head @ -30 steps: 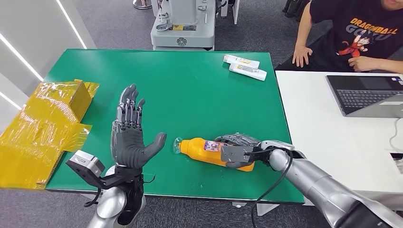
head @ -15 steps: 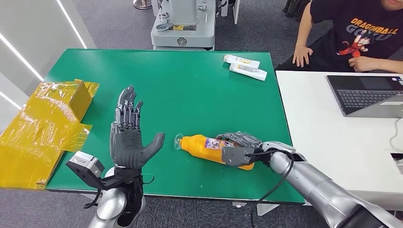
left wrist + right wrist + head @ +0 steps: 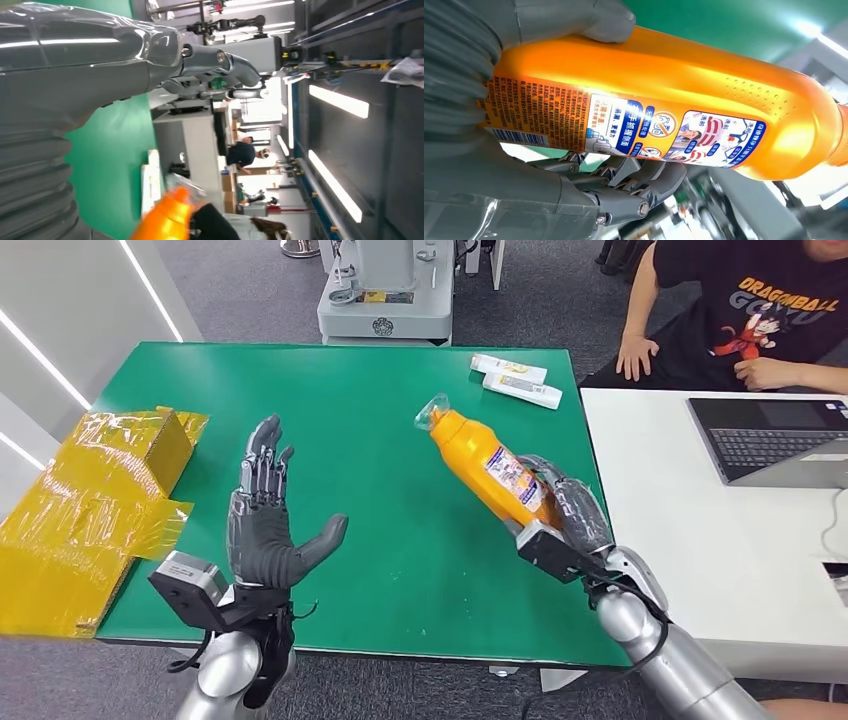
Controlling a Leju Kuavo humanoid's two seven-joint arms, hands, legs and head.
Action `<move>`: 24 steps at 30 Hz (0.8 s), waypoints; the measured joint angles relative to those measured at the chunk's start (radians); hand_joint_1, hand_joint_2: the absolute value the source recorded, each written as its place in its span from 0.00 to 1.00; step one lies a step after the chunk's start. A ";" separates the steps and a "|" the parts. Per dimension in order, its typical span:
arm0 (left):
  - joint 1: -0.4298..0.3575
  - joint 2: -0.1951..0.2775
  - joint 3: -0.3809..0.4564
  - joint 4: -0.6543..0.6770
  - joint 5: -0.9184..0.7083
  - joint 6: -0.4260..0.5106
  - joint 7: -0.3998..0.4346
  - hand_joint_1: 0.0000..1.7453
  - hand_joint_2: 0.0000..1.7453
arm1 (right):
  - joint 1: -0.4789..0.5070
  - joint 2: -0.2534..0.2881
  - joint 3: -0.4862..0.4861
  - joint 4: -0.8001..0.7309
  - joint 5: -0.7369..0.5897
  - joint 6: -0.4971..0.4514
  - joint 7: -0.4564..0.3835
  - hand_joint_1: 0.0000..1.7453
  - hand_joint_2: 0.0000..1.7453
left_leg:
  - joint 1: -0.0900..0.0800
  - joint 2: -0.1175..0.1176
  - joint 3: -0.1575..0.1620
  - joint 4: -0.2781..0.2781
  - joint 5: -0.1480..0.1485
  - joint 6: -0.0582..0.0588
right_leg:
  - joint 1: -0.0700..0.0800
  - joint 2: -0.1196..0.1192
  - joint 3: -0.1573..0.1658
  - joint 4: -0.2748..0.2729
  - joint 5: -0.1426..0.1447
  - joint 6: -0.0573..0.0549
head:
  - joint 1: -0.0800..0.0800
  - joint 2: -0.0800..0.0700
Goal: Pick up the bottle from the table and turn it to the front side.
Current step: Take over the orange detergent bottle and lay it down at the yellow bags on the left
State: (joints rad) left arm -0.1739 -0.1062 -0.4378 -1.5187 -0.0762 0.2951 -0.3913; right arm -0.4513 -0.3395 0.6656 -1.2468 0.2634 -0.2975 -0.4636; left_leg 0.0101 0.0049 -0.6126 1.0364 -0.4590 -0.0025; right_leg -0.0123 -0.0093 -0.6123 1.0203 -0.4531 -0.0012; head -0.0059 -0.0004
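Hovering near the tabletop's (image 3: 400,420) front-left edge, the left hand (image 3: 262,530) is seen released, fingers spread. Above the front-right part, the orange bottle (image 3: 488,470) is grasped low on its body by the right hand (image 3: 562,518), cap tilted away. Rigid, smooth plastic is judged; slippage is possible.

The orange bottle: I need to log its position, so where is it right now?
In the head view the orange bottle is held off the green table by the right hand, right of centre, tilted with its cap toward the back left.
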 joint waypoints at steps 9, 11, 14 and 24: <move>-0.112 0.015 0.022 0.068 -0.018 -0.052 0.061 0.00 1.00 | 0.054 0.027 -0.075 -0.143 0.050 -0.128 -0.039 1.00 1.00 | 0.000 0.000 0.000 0.000 0.001 0.000 | 0.000 0.000 0.000 0.001 0.000 0.000 | 0.000 0.000; -0.139 0.019 0.022 0.107 -0.006 -0.075 0.074 0.00 1.00 | 0.050 0.039 -0.076 -0.152 0.053 -0.133 -0.045 1.00 1.00 | 0.000 0.000 0.000 0.000 0.001 0.000 | 0.000 0.000 0.000 0.001 0.000 0.000 | 0.000 0.000; -0.170 0.022 0.022 0.149 0.030 -0.131 0.088 0.00 1.00 | 0.036 0.052 -0.076 -0.152 0.053 -0.138 -0.058 1.00 1.00 | 0.000 0.000 0.000 0.000 0.001 0.000 | 0.000 0.000 0.000 0.001 0.000 0.000 | 0.000 0.000; -0.231 0.022 -0.011 0.224 0.098 -0.292 0.134 0.00 1.00 | -0.029 0.109 -0.053 -0.109 0.027 -0.124 -0.122 1.00 1.00 | 0.000 0.000 -0.001 0.000 0.001 -0.001 | 0.000 0.000 -0.001 0.001 0.000 0.000 | 0.000 0.000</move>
State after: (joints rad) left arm -0.4046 -0.0843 -0.4493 -1.2949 0.0217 0.0032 -0.2577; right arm -0.4801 -0.2303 0.6121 -1.3556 0.2908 -0.4216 -0.5859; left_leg 0.0100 0.0053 -0.6134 1.0365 -0.4584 -0.0030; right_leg -0.0123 -0.0089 -0.6131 1.0212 -0.4528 -0.0015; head -0.0057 -0.0004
